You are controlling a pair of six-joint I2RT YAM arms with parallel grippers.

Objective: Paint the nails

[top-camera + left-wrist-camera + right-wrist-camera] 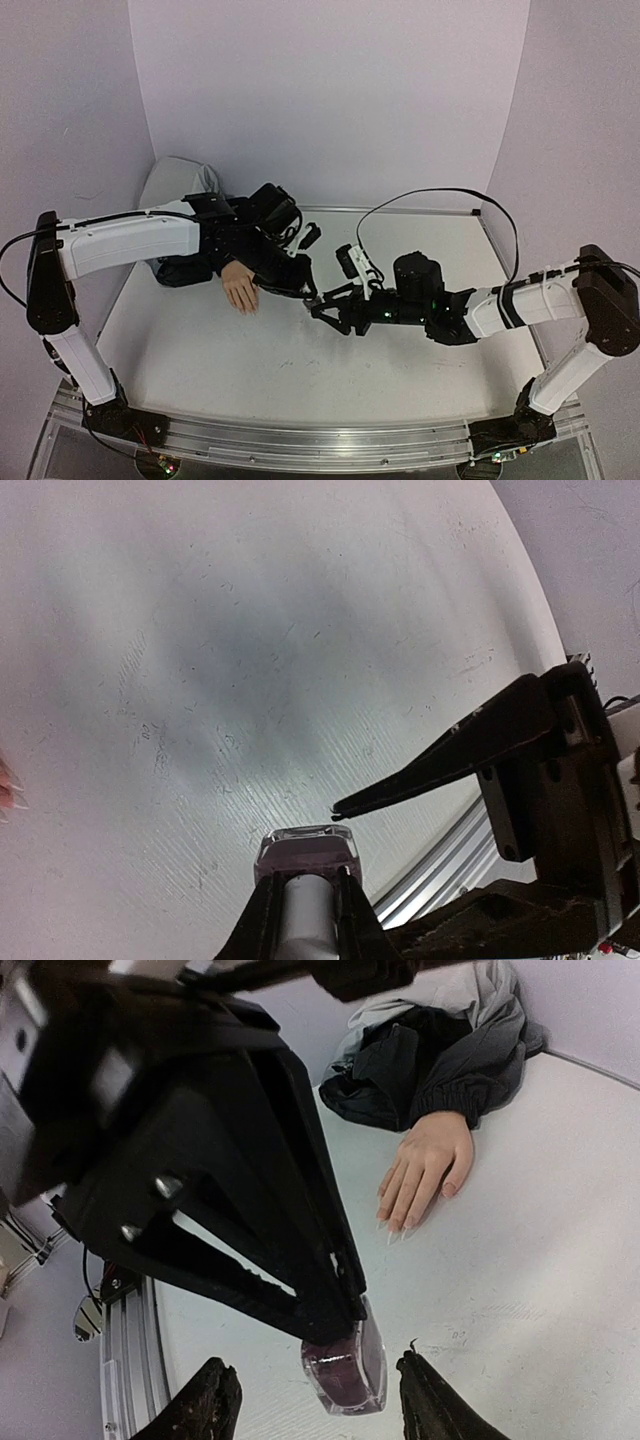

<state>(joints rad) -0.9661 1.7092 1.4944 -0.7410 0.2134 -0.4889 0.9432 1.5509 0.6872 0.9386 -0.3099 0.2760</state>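
One small dark-purple glass polish bottle (345,1375), near the peach-coloured mannequin hand (428,1160): left gripper (305,930) is pinching its cap (303,898) while right gripper (315,1360) is straddling the glass, jaws apart, so I am expecting an uncapping. Tiny nails (397,1228) are sitting on that hand's fingertips.

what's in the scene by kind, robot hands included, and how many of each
robot hands: 2, the left hand and the right hand
mannequin hand: 1
nail polish bottle: 1
black sleeve: 1
grey cloth: 1
total: 6
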